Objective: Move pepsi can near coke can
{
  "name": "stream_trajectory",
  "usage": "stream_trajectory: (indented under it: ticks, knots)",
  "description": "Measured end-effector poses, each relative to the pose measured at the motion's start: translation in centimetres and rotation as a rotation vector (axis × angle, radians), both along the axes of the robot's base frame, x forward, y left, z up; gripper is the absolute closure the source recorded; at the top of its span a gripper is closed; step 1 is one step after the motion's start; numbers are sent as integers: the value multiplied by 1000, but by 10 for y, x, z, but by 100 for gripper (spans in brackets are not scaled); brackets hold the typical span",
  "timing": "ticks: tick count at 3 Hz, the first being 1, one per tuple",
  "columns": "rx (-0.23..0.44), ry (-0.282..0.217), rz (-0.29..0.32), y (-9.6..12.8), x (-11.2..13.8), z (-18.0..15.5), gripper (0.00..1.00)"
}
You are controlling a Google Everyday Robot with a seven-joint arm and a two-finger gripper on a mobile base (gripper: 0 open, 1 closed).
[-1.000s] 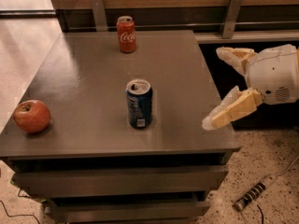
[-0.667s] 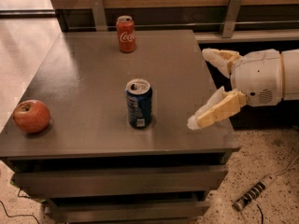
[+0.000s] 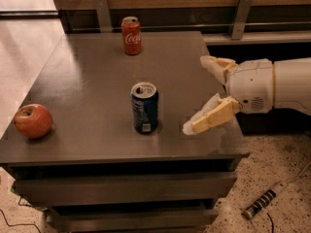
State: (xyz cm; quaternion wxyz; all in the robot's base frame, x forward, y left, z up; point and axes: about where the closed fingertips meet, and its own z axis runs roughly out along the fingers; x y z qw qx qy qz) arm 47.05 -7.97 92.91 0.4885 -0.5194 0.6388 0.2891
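The pepsi can (image 3: 145, 108), dark blue with an opened silver top, stands upright near the middle front of the dark grey table (image 3: 87, 81). The coke can (image 3: 131, 35), red with white script, stands upright at the table's far edge, well behind the pepsi can. My gripper (image 3: 195, 94) comes in from the right over the table's right side, to the right of the pepsi can and apart from it. Its two cream fingers (image 3: 211, 116) are spread wide open and hold nothing.
A red apple (image 3: 33, 121) lies at the table's front left corner. A wooden wall with metal brackets (image 3: 240, 13) runs behind the table. A power strip (image 3: 265, 203) lies on the speckled floor at the lower right. Drawers sit under the table top.
My gripper has moved left over the table's right edge, closer to the pepsi can, still open. The cans and the apple have not moved.
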Motion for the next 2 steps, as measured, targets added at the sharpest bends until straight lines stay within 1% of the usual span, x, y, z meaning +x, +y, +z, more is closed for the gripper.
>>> stream_trajectory:
  ticks: [1,2]
  knots:
    - [41,10,27,15,9,-18,0]
    - [99,16,78,36,12,-34,0]
